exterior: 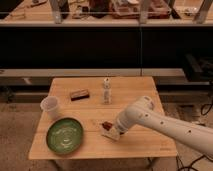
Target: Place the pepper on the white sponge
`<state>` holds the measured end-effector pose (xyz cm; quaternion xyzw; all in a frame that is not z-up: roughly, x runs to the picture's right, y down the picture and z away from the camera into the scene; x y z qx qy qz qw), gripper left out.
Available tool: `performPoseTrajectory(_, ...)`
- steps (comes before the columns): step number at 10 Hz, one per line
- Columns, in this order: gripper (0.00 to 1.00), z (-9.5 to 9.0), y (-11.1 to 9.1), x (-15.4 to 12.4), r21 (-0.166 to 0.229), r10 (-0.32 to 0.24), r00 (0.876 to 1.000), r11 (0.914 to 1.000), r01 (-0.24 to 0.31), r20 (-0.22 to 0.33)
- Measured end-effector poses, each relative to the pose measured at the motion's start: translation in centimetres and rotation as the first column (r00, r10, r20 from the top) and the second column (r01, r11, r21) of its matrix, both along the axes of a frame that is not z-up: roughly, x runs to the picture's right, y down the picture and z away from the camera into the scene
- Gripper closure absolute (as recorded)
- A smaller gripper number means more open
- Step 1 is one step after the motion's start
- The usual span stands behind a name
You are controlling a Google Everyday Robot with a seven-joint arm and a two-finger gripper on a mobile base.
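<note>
The pepper (105,125) is a small dark red shape at the tip of my gripper (111,129), just right of the green plate. The gripper is shut on it and holds it low over the table. The white sponge (112,136) is a pale pad directly under and slightly in front of the gripper, partly hidden by it. My white arm (160,124) reaches in from the right across the table's front right part.
On the wooden table (140,90) stand a green plate (65,135) at front left, a pale cup (50,106) at left, a dark brown rectangular block (79,94) at the back and a small white bottle (106,91) in the middle back. Shelves rise behind.
</note>
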<state>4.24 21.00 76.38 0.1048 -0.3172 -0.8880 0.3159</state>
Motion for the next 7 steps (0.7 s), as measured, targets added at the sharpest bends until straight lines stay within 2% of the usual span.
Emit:
performPoseTrajectory(2, 0.66, 0.4, 0.4, 0.0, -0.007, 0.001, 1.0, 1.0, -0.001, 0.0)
performPoseTrajectory(6, 0.25, 2.0, 0.2, 0.3, 0.005, 0.003, 1.0, 1.0, -0.002, -0.019)
performPoseTrajectory(7, 0.21, 2.1, 0.4, 0.0, 0.003, -0.001, 1.0, 1.0, 0.001, -0.015)
